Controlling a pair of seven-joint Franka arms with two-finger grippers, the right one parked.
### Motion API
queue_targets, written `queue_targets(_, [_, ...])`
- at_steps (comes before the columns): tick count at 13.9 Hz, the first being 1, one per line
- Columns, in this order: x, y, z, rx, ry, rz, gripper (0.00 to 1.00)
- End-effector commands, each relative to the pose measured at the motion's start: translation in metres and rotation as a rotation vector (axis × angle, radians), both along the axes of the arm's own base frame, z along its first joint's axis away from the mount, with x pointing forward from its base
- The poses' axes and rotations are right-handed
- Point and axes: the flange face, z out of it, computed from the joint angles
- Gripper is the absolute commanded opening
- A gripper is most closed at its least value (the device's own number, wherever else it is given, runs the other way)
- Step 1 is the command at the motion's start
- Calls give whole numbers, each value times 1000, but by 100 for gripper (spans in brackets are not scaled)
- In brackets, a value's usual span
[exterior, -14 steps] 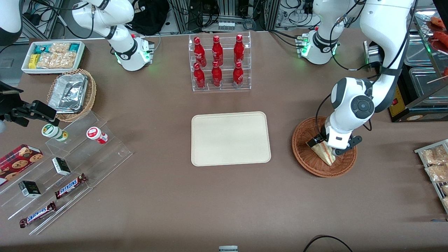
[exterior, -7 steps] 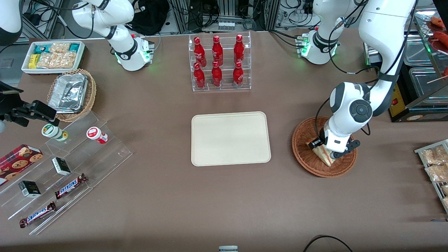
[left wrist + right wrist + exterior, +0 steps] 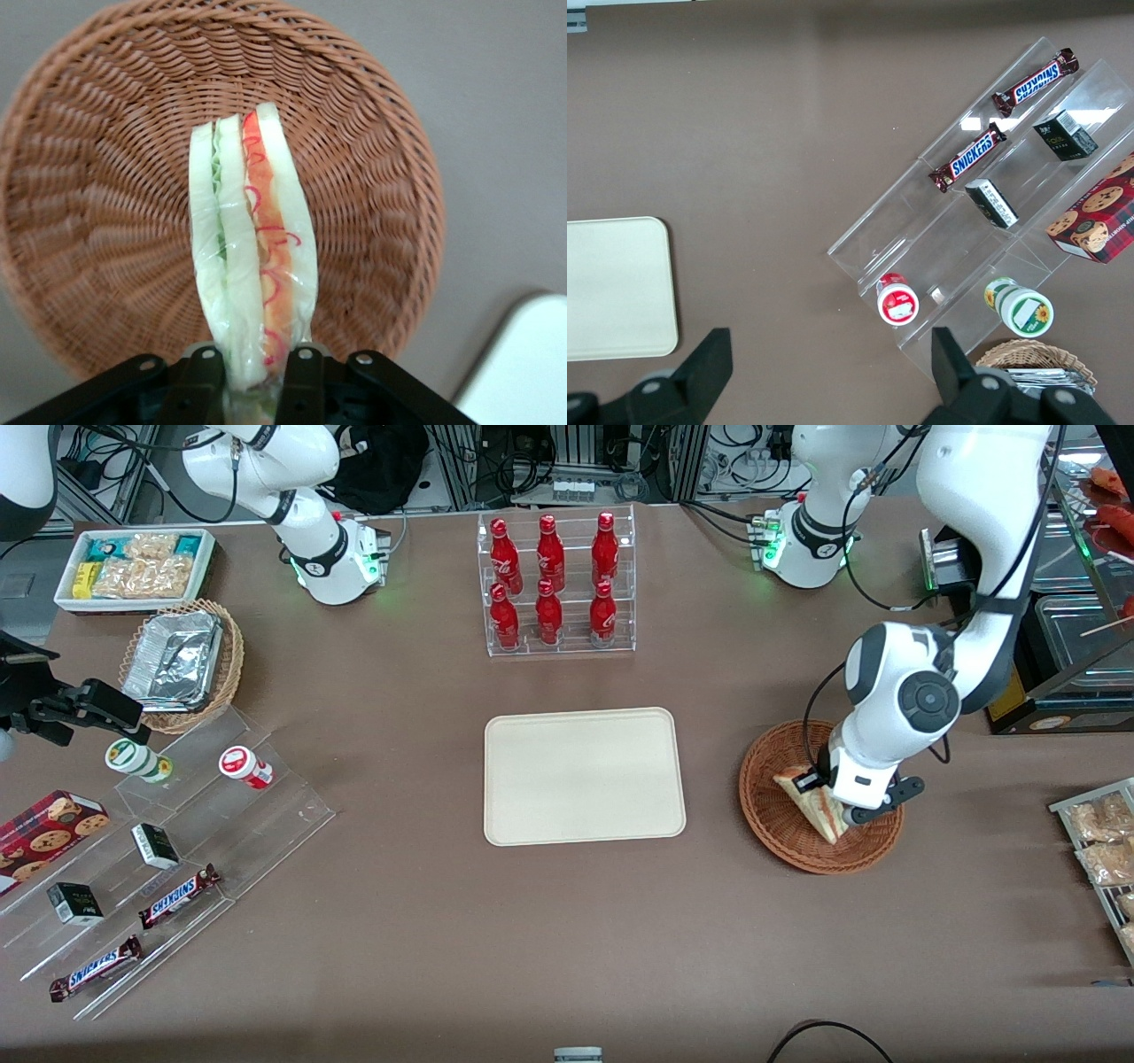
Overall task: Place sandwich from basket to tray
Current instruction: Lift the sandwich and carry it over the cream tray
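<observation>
The gripper had its jaws closing on the sandwich, just above the basket; lifting seemed to come next, with a carry sideways to the tray

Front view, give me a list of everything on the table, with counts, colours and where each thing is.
sandwich: one, white with red and green filling, in the basket
basket: one, reddish-brown wicker, toward the working arm's end
tray: one, cream, table centre
soda bottles: six, red, in a clear rack farther from the camera than the tray
foil trays: silver, in a lighter wicker basket toward the parked arm's end
chocolate bars: two, brown, on clear display steps
cookie box: one, red, on those steps
gripper: black fingers closing on the sandwich, above the basket
</observation>
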Motion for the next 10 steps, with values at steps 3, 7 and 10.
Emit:
queue_targets(3, [-5, -90, 117, 36, 60, -118, 5])
queue_targets(7, [-24, -203, 132, 17, 32, -160, 7])
queue_targets(10, [-36, -285, 105, 12, 39, -211, 7])
